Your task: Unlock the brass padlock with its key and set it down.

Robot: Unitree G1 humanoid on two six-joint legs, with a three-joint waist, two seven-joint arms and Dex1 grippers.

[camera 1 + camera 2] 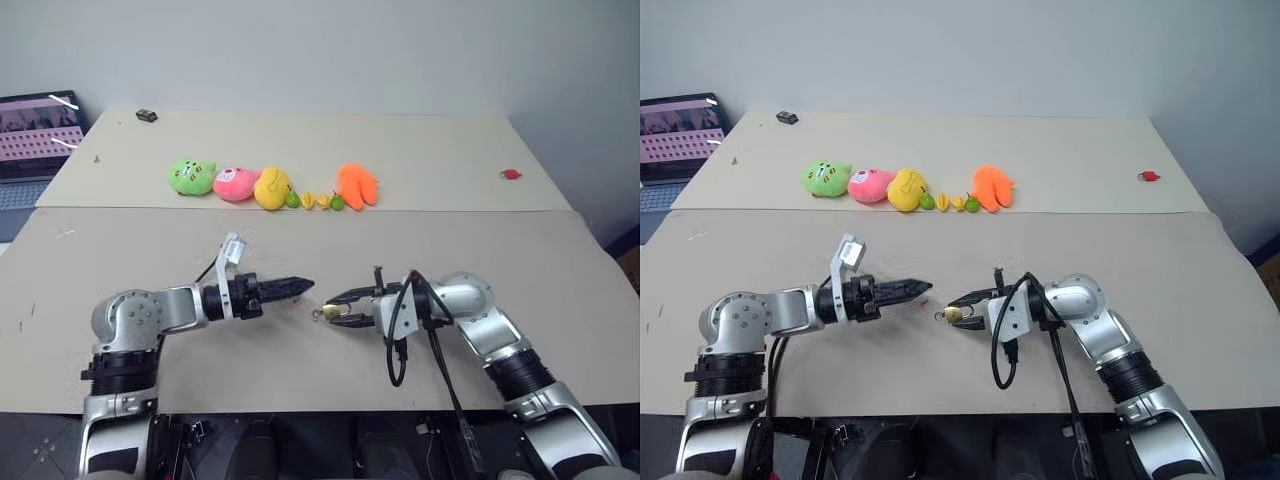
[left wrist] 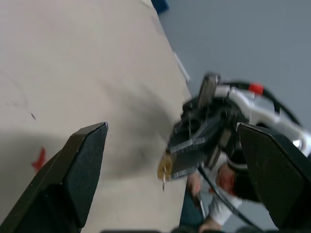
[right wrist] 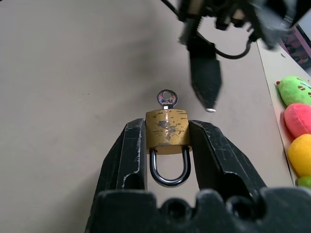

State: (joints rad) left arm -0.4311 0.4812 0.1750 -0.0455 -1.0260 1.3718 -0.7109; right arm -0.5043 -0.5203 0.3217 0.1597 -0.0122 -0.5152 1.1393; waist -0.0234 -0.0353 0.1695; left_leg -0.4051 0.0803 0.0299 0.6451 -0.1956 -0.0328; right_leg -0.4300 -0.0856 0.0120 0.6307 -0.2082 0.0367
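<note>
Padlock clamped in the right gripper, key in its base

Padlock (image 3: 167,127) is a small brass block, scuffed and dull in patches on its face, with a silvery shackle (image 3: 168,170) looping back toward the wrist between the fingers. The shackle looks seated in the body. A key (image 3: 166,98) with a round silvery head sticks out of the opposite end, pointing away from the gripper. The right gripper (image 1: 340,305) pinches the padlock by its two side faces, one black finger on each, and holds it above the table (image 1: 300,240) near the front edge, in front of the robot.

The left gripper (image 1: 296,287) points at it from the other side, tips near the key but apart from it. In the left wrist view its fingers (image 2: 80,165) stand spread wide, with nothing between them.

Plush toys (image 1: 236,183) and small toy fruits (image 1: 308,200) lie in a row far back on the table, well apart from both grippers.
</note>
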